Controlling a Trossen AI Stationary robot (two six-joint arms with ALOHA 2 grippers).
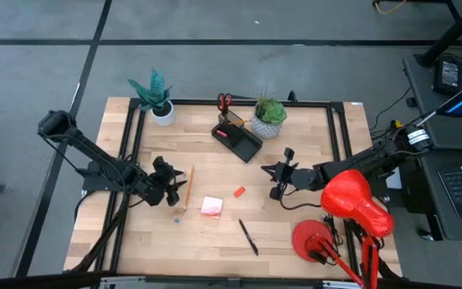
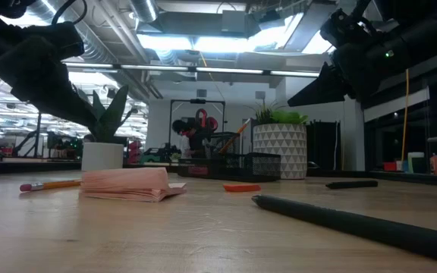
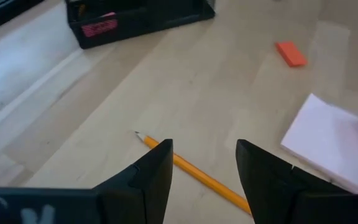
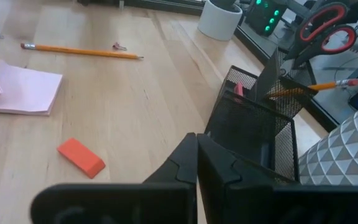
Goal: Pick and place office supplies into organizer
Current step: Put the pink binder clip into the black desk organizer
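Pale wooden table [image 1: 295,233] in a ceiling-lit workshop holds scattered supplies.

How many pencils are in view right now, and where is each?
2. One pencil lies on the table under the open left gripper. A second pencil stands tilted in the organizer. More could be hidden inside its mesh.
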